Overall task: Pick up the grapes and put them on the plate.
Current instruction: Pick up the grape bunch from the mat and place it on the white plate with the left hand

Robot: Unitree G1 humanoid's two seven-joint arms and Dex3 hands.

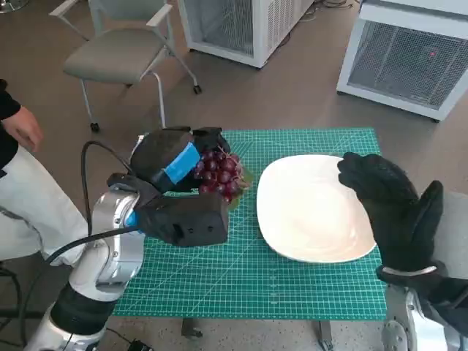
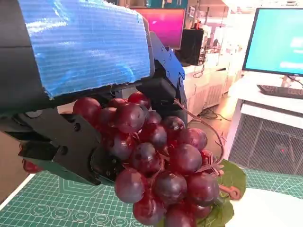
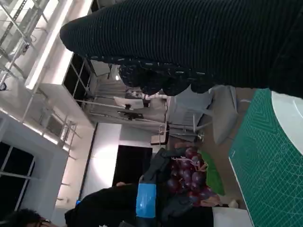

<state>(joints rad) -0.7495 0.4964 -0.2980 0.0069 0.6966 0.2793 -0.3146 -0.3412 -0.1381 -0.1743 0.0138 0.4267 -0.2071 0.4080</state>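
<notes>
A bunch of dark red grapes (image 1: 218, 174) with a green leaf hangs in my left hand (image 1: 174, 162), lifted above the green mat (image 1: 241, 270), just left of the white plate (image 1: 307, 219). In the left wrist view the black fingers (image 2: 71, 146) wrap the grapes (image 2: 161, 165) from behind, under the blue-taped back. The right wrist view shows the grapes (image 3: 187, 172) and the left hand (image 3: 147, 201) in the distance. My right hand (image 1: 391, 205) in its black glove hovers over the plate's right edge, fingers spread and holding nothing.
A grey chair (image 1: 121, 51) stands beyond the table at the back left. White cabinets (image 1: 409, 58) are at the back right. A person's hand (image 1: 22, 128) and pale trousers show at the left edge.
</notes>
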